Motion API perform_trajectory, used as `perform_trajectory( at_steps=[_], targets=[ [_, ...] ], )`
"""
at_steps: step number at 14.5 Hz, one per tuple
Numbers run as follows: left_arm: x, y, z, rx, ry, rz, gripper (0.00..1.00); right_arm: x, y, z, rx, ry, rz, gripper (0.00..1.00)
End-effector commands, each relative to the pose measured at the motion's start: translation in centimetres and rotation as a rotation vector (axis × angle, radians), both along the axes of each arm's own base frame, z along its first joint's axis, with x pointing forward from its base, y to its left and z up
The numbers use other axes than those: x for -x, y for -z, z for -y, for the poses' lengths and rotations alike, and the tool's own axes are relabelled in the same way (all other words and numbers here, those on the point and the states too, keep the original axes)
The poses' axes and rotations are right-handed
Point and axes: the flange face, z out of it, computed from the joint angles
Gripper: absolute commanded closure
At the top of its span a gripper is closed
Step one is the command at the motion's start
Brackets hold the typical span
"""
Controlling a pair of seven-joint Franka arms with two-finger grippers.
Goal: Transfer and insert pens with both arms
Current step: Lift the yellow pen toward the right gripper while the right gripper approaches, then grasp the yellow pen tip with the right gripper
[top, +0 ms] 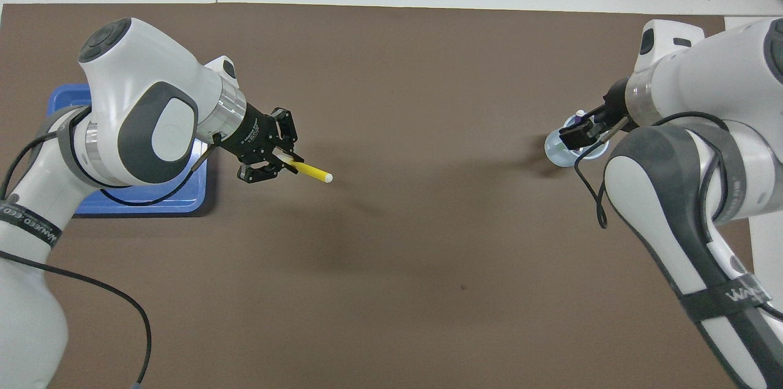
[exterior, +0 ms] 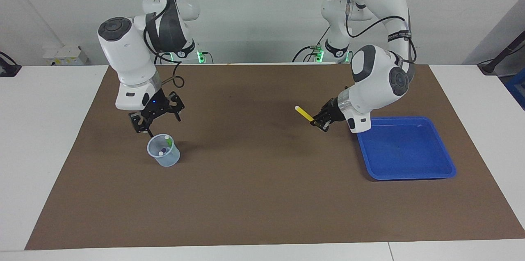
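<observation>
My left gripper [exterior: 318, 121] [top: 276, 164] is shut on the yellow pen [exterior: 304, 113] [top: 313, 172]. It holds the pen in the air over the brown mat beside the blue tray, pale tip pointing toward the right arm's end. My right gripper [exterior: 155, 119] [top: 582, 132] is open and empty, just above a translucent pale blue cup [exterior: 164, 157] [top: 555, 151]. The green pen [exterior: 168, 142] and the purple pen [exterior: 163, 151] [top: 575, 123] stand in the cup.
An empty blue tray [exterior: 406, 150] [top: 67, 101] lies at the left arm's end, partly under the left arm. A brown mat [exterior: 254, 195] [top: 416, 254] covers the table between the tray and the cup.
</observation>
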Motion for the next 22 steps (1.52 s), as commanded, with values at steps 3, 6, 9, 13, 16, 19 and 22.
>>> perform_trajectory(
  at_steps=[3, 6, 9, 13, 16, 19, 22],
  targets=[
    [-0.1, -1.4, 0.4, 0.153, -0.229, -0.071, 1.0, 0.2, -1.4, -3.4, -0.162, 0.208, -0.057, 0.0],
    [-0.1, -1.4, 0.7, 0.218, -0.282, -0.097, 1.0, 0.5, -1.4, -4.2, -0.267, 0.349, -0.118, 0.0],
    [0.4, -0.7, 0.9, 0.268, -0.337, -0.111, 1.0, 0.8, -1.7, -6.6, -0.37, 0.522, -0.181, 0.0],
    [1.0, -0.3, 3.2, 0.313, -0.367, -0.107, 1.0, 1.7, -2.1, -12.5, -0.491, 0.753, -0.248, 0.13],
    [1.4, -0.7, 5.2, 0.37, -0.414, -0.096, 1.0, 3.2, -1.8, -19.6, -0.545, 0.82, -0.235, 0.18],
    [1.9, -0.9, 6.4, 0.371, -0.399, -0.088, 1.0, 3.0, -1.4, -19.8, -0.553, 0.834, -0.229, 0.21],
    [1.9, -0.9, 6.6, 0.371, -0.401, -0.088, 1.0, 3.0, -1.5, -19.9, -0.557, 0.833, -0.219, 0.27]
  ],
)
